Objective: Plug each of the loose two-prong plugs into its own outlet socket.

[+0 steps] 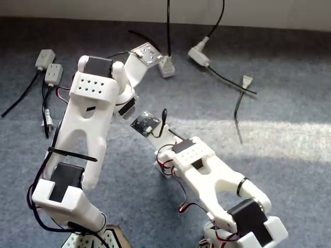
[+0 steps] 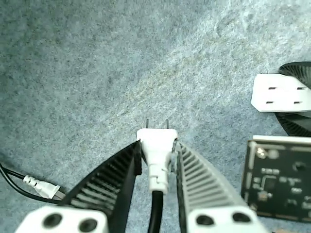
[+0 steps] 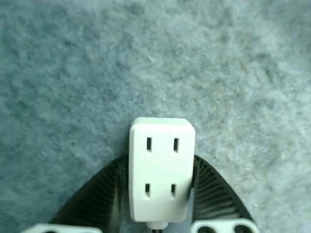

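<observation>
Left end effector (image 2: 158,146) grasping white plastic two-prong plug (image 2: 155,141), right end effector (image 3: 160,164) holding white rectangular socket block (image 3: 162,170); square prongs (image 2: 147,124) to slots (image 3: 149,144).

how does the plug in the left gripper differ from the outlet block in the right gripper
The plug shows two metal prongs; the outlet block shows two pairs of slots. The plug is slim, with a black cord behind it; the outlet block is wide and boxy. Both are white.
</observation>
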Robot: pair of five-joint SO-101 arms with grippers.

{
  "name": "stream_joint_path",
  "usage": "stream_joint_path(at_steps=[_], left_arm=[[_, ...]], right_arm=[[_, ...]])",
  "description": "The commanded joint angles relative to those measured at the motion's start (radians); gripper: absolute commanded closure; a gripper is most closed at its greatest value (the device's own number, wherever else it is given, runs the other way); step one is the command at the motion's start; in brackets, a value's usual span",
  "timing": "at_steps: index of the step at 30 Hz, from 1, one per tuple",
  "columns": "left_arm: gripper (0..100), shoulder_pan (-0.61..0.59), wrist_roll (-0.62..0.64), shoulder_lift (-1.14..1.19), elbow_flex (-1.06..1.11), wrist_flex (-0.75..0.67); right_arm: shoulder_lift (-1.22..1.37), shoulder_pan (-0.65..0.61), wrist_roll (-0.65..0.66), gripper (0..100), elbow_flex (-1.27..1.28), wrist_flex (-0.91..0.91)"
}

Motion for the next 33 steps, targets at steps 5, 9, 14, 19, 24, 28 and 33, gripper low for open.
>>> stream_joint_path(at_steps=[5,9,14,19,24,28,33], left_arm=[[99,0.013,0.006,-0.047,-0.002,-0.005],[99,0.013,0.006,-0.042,-0.002,-0.009],[99,0.013,0.006,-0.042,-0.002,-0.011],[99,0.008,0.006,-0.042,-0.002,-0.011],[99,-0.008,0.003,-0.042,-0.005,-0.012],[99,-0.010,0.003,-0.042,-0.005,-0.012],[99,-0.010,0.003,-0.042,-0.005,-0.041]], right_arm=[[0.248,0.016,0.025,91.1,-0.285,0.093],[0.262,0.018,-0.015,91.0,-0.314,0.105],[0.196,0.030,-0.077,80.6,-0.285,0.104],[0.130,0.042,-0.072,78.1,-0.231,0.102],[0.067,0.091,-0.074,78.1,-0.194,0.102],[-0.002,0.139,-0.068,78.1,-0.145,0.107],[-0.162,0.168,-0.068,78.1,-0.076,0.108]])
